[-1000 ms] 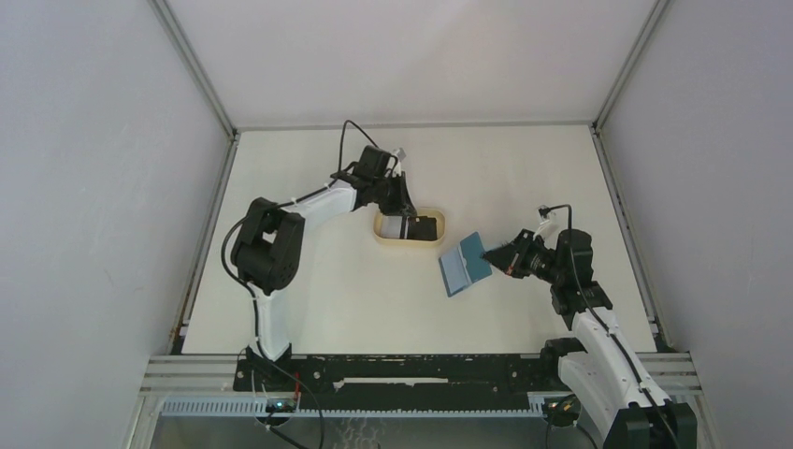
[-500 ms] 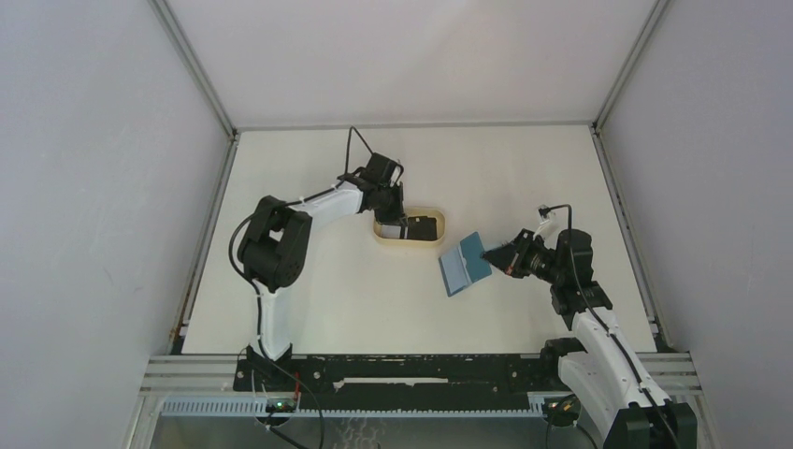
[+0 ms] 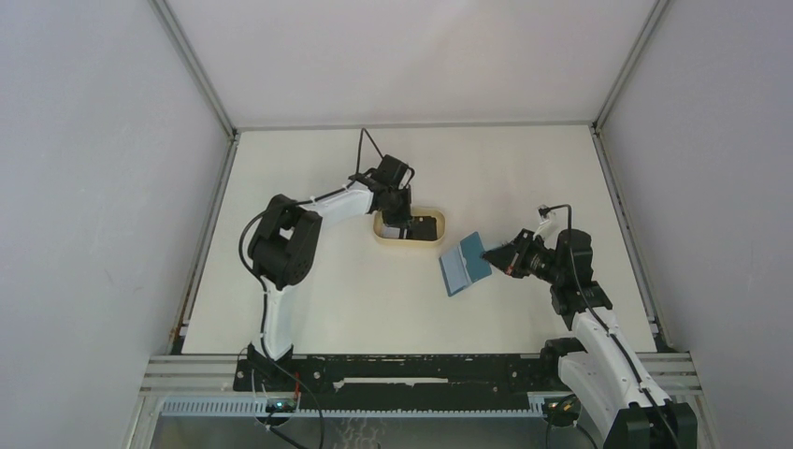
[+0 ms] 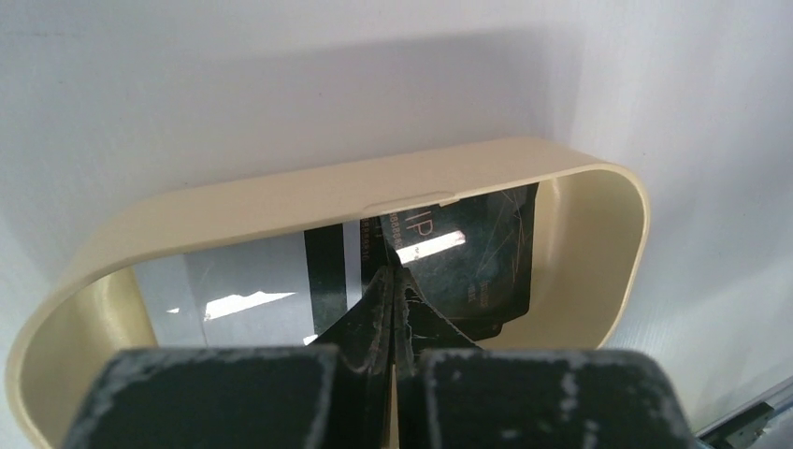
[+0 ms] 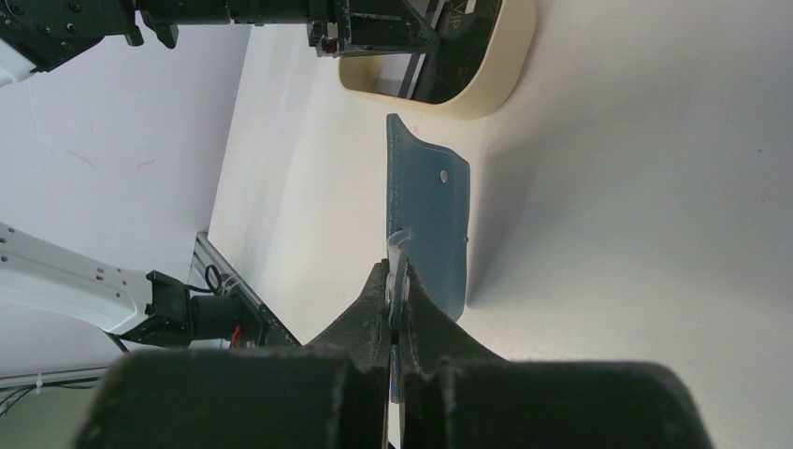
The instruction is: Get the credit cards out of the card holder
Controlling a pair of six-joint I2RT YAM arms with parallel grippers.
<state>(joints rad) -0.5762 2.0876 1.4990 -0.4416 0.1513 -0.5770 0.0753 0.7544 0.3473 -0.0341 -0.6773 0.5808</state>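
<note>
**Scene from above, with both wrist views.**

- The white surface (image 3: 524, 178) carries everything but the card holder.
- The left arm (image 3: 281, 253) reaches across to the tan oval tray (image 3: 382, 234). The right arm (image 3: 598, 346) reaches in from the near right.
- The card holder (image 3: 464, 265), teal-blue, is just right of the tray and apart from it. It is held up by one edge and tilted, and its far edge is clear of the surface.
- Two credit cards lie inside the tray: a pale card (image 4: 243, 290) with a dark stripe and a black card (image 4: 486, 253) beside it.
- The left gripper (image 4: 393, 281) hangs over these cards. Its jaws are drawn together to a point with nothing visible between them.
- The right gripper (image 5: 397, 271) has its jaws clamped on the holder's near edge. A pale sliver shows at the pinch, and I cannot tell whether it is another card.

**Hazards, as judged from here.**

- The right grip takes only a narrow margin of the holder, so a tug on any remaining card could pull the holder free or swing it round.
- If the sliver is a card, the clamp itself would pin it in its pocket.
- The left jaws sit low within the tray's rim, so a careless withdrawal could catch a card or nudge the tray towards the holder.
</note>
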